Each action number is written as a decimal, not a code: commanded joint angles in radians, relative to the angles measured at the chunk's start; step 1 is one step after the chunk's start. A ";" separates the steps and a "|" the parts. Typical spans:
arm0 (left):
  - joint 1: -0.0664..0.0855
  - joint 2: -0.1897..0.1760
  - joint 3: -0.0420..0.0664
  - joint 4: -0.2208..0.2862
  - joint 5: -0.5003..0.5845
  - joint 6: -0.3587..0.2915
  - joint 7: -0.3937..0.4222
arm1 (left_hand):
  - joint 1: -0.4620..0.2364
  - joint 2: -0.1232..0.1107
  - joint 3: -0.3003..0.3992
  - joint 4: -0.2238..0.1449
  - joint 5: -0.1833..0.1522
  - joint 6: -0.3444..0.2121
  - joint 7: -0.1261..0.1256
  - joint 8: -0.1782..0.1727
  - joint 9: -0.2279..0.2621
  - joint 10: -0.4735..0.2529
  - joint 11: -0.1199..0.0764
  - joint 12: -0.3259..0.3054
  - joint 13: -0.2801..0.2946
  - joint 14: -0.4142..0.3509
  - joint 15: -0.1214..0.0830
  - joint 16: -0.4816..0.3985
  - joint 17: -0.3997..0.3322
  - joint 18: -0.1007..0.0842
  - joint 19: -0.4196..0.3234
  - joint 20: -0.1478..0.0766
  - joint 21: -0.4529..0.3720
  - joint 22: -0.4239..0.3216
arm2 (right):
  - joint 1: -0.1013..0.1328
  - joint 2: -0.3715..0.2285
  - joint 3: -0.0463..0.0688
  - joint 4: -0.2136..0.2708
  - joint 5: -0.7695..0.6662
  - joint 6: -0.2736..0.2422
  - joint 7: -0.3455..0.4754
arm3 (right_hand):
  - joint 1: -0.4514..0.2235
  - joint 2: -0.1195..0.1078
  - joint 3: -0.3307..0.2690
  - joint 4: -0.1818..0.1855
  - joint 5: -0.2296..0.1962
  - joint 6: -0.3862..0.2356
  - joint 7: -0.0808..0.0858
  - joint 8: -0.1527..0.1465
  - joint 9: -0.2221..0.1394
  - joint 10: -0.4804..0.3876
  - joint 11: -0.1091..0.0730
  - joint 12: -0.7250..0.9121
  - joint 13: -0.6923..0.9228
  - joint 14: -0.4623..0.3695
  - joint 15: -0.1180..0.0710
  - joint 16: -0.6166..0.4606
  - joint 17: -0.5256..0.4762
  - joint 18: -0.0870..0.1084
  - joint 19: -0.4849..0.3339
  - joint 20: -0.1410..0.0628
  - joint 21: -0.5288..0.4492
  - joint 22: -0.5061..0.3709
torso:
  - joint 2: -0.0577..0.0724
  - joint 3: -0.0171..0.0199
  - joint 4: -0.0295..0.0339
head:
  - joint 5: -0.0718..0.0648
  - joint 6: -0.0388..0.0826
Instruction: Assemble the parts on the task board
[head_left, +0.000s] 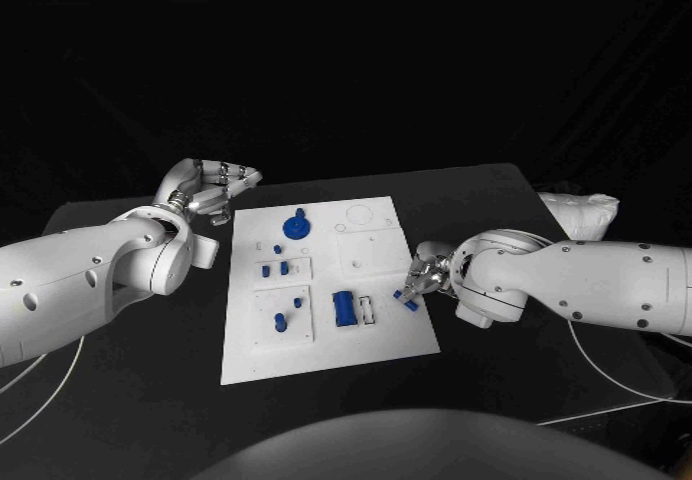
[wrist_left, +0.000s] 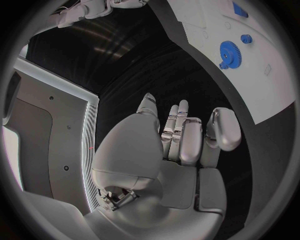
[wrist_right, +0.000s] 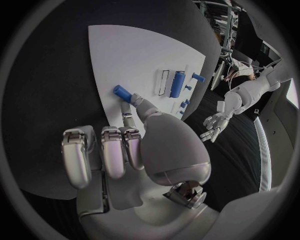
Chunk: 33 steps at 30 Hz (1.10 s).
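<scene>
While the right hand (head_left: 421, 277) is pinching a small blue cylinder (wrist_right: 122, 93) in its fingers at the white board's (head_left: 375, 340) right edge, the left hand (head_left: 209, 186) is hovering off the far-left corner above the tabletop (head_left: 130, 400), fingers loosely apart, holding nothing.

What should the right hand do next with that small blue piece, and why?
Probably let go of it and grip it afresh. The right hand pinches a small blue part at the task board's edge, with an empty slot close by. The left hand is off the board.

Bare black table (head_left: 130, 380) lies around the task board (head_left: 289, 360), whose near strip is bare.
</scene>
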 joint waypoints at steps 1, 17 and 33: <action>0.001 0.003 0.001 0.002 -0.003 0.015 0.006 | 0.001 0.006 -0.006 -0.001 0.007 -0.001 -0.004 0.002 0.002 -0.003 -0.001 -0.002 0.002 -0.008 0.000 -0.005 -0.001 0.010 -0.007 -0.003 -0.004 0.155 | -0.006 0.009 -0.004 -0.006 -0.080 0.016 -0.030 | -0.019 -0.007 -0.002 0.010 -0.015 0.004 0.003 -0.011 -0.007 0.107 -0.002 -0.005 0.263 0.106 -0.007 0.004 0.263 -0.014 0.105 -0.003 0.004 0.263 | 0.000 0.0009 0.0005 | -0.001 0.000; 0.001 0.003 0.001 0.000 -0.003 0.018 0.006 | 0.001 0.006 -0.006 -0.001 0.007 -0.001 -0.004 0.002 0.002 -0.003 -0.001 -0.002 0.002 -0.008 0.000 -0.005 -0.001 0.010 -0.007 -0.003 -0.004 0.155 | -0.009 0.027 -0.004 0.003 -0.278 0.122 -0.087 | -0.108 -0.055 -0.054 0.060 -0.068 -0.017 0.010 -0.022 -0.011 0.107 0.005 -0.005 0.263 0.106 -0.004 0.004 0.263 -0.014 0.105 0.001 0.004 0.263 | 0.000 0.0002 0.0005 | -0.005 0.000; 0.001 0.005 0.001 -0.001 -0.003 0.024 0.004 | 0.001 0.007 -0.008 -0.001 0.007 -0.001 -0.004 0.003 0.002 -0.003 -0.001 -0.002 0.002 -0.008 0.000 -0.005 -0.001 0.010 -0.008 -0.003 -0.006 0.155 | -0.012 0.048 -0.004 -0.003 -0.399 0.245 -0.128 | -0.162 -0.061 -0.076 0.093 -0.049 -0.034 0.007 0.007 0.025 0.107 0.001 -0.005 0.263 0.106 -0.008 0.004 0.263 -0.014 0.105 -0.002 0.004 0.263 | 0.001 0.0013 0.0008 | -0.005 0.000</action>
